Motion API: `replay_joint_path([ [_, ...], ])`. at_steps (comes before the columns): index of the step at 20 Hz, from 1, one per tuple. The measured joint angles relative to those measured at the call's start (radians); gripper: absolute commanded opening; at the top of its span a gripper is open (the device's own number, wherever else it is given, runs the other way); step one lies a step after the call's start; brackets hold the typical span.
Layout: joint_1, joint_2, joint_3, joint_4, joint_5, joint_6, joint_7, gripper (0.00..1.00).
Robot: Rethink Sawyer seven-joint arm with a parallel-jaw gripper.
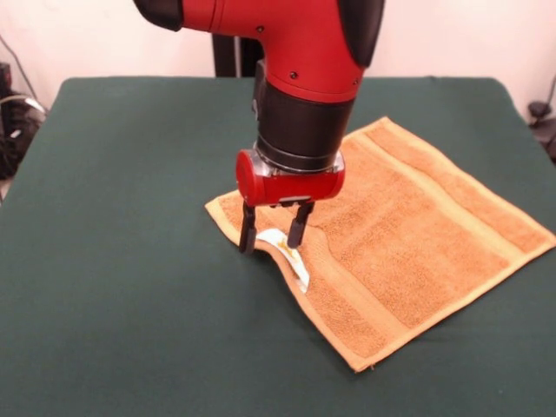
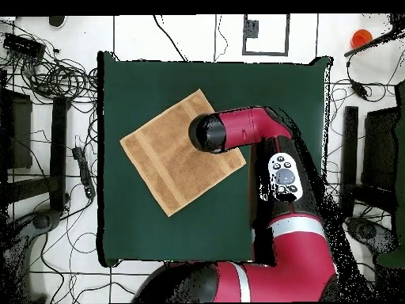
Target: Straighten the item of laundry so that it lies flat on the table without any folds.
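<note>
Towel (image 1: 408,234): golden-orange terry, paler border bands, lying diamond-wise on the table (image 1: 130,261), somewhat off centre. Most of it lies flat. One edge, on the left in the front view, is rucked up into a small ridge, with a white label (image 1: 291,254) showing at that spot.

Gripper (image 1: 276,230): held just above that raised edge, fingers pointing straight down. The two dark fingers (image 1: 248,230) stand wide apart, straddling the ridge and the label; they do not pinch the cloth. The overhead view hides the tool under the arm (image 2: 237,131).

Placement, judged: the tool sits at the one part not lying flat, most likely so that the bunched hem can be drawn outward and smoothed.

Task state, judged: nearly done; only this edge remains to be flattened.

Table: dark green cloth, bare all round the towel.
</note>
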Motion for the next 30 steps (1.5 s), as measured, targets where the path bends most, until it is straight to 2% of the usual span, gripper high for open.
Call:
replay_joint_path([
  [19, 0.0, 0.065, 0.0, 0.0, -0.004, 0.0, 0.0, 1.0],
  [30, 0.004, 0.067, 0.0, -0.001, -0.013, 0.0, 0.0, 1.0],
])
